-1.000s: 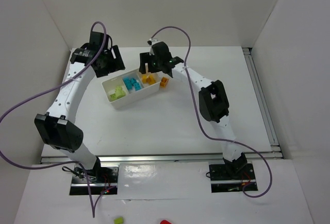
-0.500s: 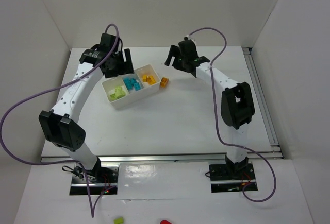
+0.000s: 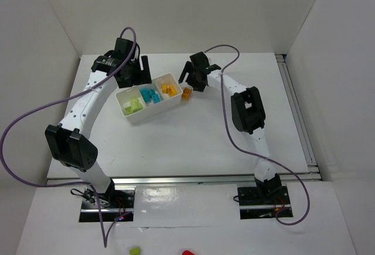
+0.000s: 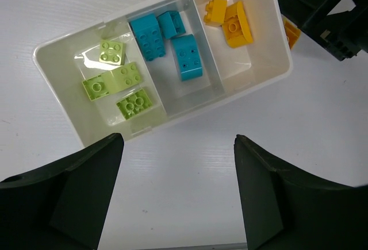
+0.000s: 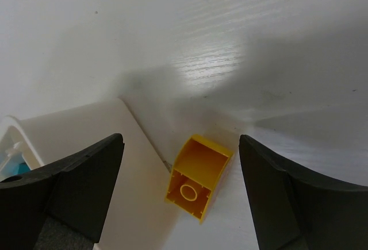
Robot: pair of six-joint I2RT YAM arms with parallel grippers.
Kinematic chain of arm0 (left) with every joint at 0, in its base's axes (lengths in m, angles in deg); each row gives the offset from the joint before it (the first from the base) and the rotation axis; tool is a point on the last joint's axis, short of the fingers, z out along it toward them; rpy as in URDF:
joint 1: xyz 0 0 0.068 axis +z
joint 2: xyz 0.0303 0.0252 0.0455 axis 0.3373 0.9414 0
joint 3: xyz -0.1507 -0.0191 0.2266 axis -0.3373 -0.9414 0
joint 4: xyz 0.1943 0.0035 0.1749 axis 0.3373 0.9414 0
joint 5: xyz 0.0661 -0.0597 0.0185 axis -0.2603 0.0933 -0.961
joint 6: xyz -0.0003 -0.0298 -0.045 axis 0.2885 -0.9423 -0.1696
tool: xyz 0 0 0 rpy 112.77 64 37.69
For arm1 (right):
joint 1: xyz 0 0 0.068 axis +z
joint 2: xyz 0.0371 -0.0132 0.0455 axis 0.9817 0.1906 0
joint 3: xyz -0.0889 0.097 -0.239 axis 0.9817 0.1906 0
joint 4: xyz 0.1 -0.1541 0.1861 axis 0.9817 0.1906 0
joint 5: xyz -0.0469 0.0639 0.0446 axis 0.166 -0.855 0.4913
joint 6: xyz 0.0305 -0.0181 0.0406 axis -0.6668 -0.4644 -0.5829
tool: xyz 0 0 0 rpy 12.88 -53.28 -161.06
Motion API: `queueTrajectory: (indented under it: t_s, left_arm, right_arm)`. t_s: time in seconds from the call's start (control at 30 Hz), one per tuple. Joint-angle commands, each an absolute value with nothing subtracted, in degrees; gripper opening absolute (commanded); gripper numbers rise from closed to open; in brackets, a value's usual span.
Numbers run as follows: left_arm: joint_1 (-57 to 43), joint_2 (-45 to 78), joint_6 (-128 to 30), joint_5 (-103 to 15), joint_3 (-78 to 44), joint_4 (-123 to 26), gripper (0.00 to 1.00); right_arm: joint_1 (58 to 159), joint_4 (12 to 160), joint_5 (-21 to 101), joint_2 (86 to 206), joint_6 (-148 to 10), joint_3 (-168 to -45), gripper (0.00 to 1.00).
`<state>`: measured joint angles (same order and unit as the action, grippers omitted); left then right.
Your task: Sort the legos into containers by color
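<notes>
The white tray (image 3: 125, 119) stands at the back middle of the table, with lime green legos (image 4: 118, 80), cyan legos (image 4: 172, 46) and orange legos (image 4: 230, 20) each in their own compartment. One orange lego (image 5: 198, 175) lies upside down on the table, hollow side up, against the tray's right end (image 5: 138, 169). My right gripper (image 5: 179, 141) hangs open above it, a finger on either side, touching nothing. My left gripper (image 4: 178, 146) hovers open and empty over the bare table beside the tray's long wall (image 4: 190, 115).
White walls close the table at the back and sides. A metal rail (image 3: 296, 114) runs along the right edge. A green piece (image 3: 135, 250) and a red piece (image 3: 187, 253) lie off the table, in front of the arm bases.
My right gripper left the tray's orange end, swung out to the right, then came back over the loose orange lego with its jaws wider. The left gripper shifted slightly right early on.
</notes>
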<state>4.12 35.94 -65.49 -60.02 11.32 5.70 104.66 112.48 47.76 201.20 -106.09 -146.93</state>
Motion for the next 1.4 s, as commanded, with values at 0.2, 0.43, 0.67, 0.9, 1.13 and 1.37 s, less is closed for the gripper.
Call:
queueTrajectory:
  t_s: [0.2, 0.43, 0.67, 0.9, 1.13, 1.37]
  left_arm:
    - [3.89, 33.69, -65.84, -65.96, 12.50, 4.51, 0.87]
    - [4.42, 32.37, -65.85, -66.84, 12.50, 2.75, 0.87]
    - [6.09, 32.89, -65.85, -67.99, 13.03, 2.75, 0.87]
    - [6.62, 32.89, -65.85, -67.99, 13.03, 2.75, 0.87]
    - [6.62, 32.89, -65.85, -67.99, 13.03, 2.75, 0.87]
    - [6.62, 31.84, -65.85, -67.99, 12.41, 2.75, 0.87]
  right_arm:
    - [106.35, 117.29, 52.91, 200.75, -107.76, -145.89, 0.83]
    - [106.35, 117.29, 54.50, 196.98, -107.76, -141.49, 0.52]
    - [105.21, 116.41, 57.82, 189.68, -105.31, -138.06, 0.32]
    - [105.46, 114.57, 57.57, 182.92, -99.25, -136.74, 0.31]
    - [110.91, 112.73, 53.63, 188.08, -95.47, -148.84, 0.31]
    - [113.03, 115.63, 49.84, 199.43, -94.93, -165.56, 0.49]
